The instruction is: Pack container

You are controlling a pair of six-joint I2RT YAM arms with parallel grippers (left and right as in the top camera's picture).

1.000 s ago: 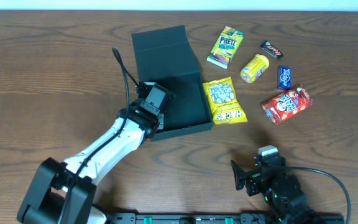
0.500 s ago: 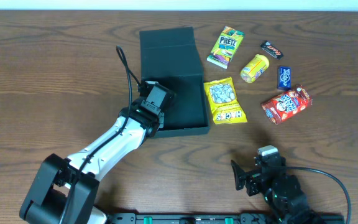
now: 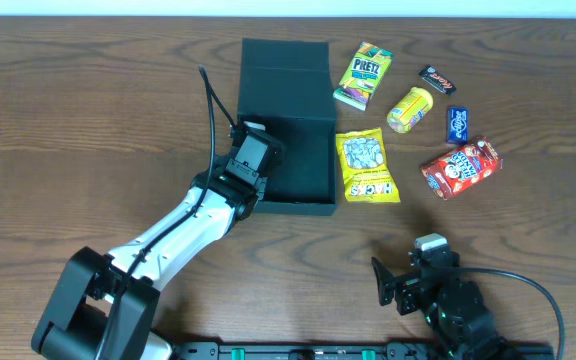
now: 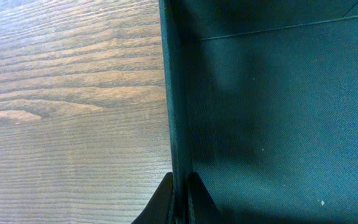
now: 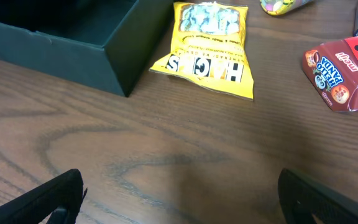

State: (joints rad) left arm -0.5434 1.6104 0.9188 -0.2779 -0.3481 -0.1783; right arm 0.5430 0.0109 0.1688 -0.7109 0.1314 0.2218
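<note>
- The container [image 3: 303, 165], a black box with its lid [image 3: 285, 66] lying open toward the top edge, sits at upper centre of the overhead view.
- The left gripper [image 3: 251, 160] pinches the container's left wall, one finger on each side.
- The right gripper [image 3: 393, 285] is spread wide at lower right, over bare wood.
- A yellow snack bag [image 3: 366, 166] lies just beside the container's right wall.

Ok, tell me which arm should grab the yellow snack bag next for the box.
Right, probably. The right end effector is open and empty, facing the yellow snack bag. The left end effector is shut on the left wall of the container, on the far side from the bag.
</note>
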